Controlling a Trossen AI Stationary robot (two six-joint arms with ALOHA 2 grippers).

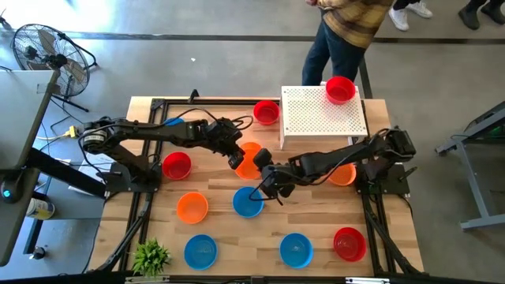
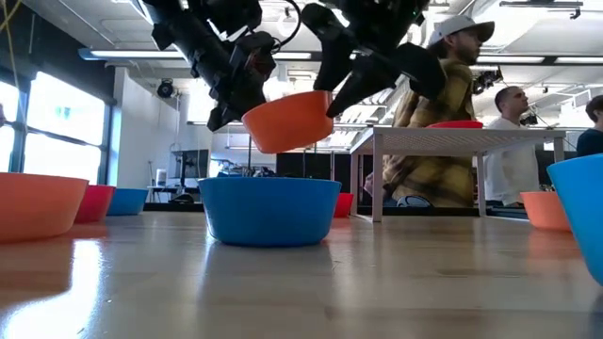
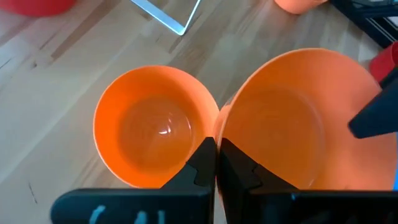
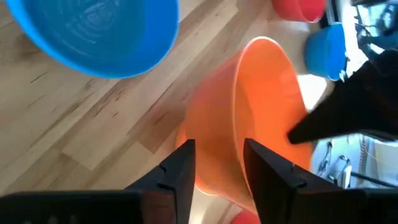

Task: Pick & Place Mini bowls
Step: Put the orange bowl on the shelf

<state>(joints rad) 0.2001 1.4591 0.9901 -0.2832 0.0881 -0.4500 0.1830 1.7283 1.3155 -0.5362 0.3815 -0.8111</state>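
Item: orange bowl (image 3: 292,118), airborne above the surface centre, over a second orange bowl (image 3: 152,124). Left claw (image 3: 216,163) pinched shut on its rim; right claw (image 4: 217,163) part open, straddling the opposite wall. We judge a handover under way: right closes, then left releases.

Robotics laboratory or workshop hall: a pale wooden work table (image 1: 221,229) on a grey concrete floor (image 1: 197,47), a black floor fan (image 1: 47,51) beside it, tall windows (image 2: 57,122), exposed ceiling ducts (image 2: 141,55), and people standing behind (image 2: 513,141).
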